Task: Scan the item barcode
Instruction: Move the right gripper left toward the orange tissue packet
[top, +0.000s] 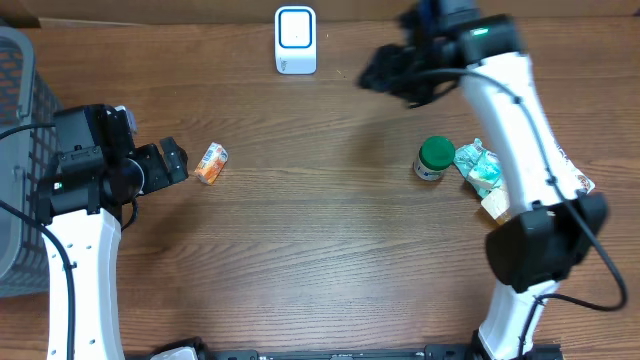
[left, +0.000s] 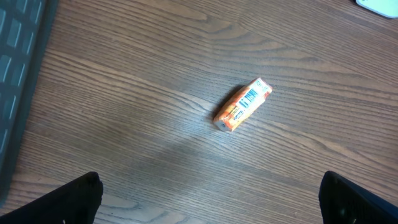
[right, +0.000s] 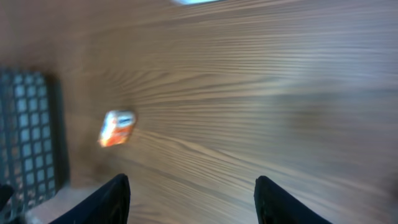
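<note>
The orange packet (left: 243, 106) lay on the wooden table (top: 320, 250), just beside the left gripper (top: 178, 160), whose fingers were released and empty. Its barcode label (left: 249, 98) faced up; other print was unreadable. The right gripper (right: 193, 202) was spread, grasping nothing.

Left arm (top: 85, 270): white link shell, black joint housings stacked behind left fingers (left: 81, 200). Right arm (top: 512, 110): white shell likewise, bulky black joint (top: 545, 245) set far back from right fingers (right: 113, 200). Green light (top: 481, 32) seen lit just behind right gripper (top: 372, 78). Thin black cables (top: 612, 265) looped beside joints. Fingertips matte black, rounded.
</note>
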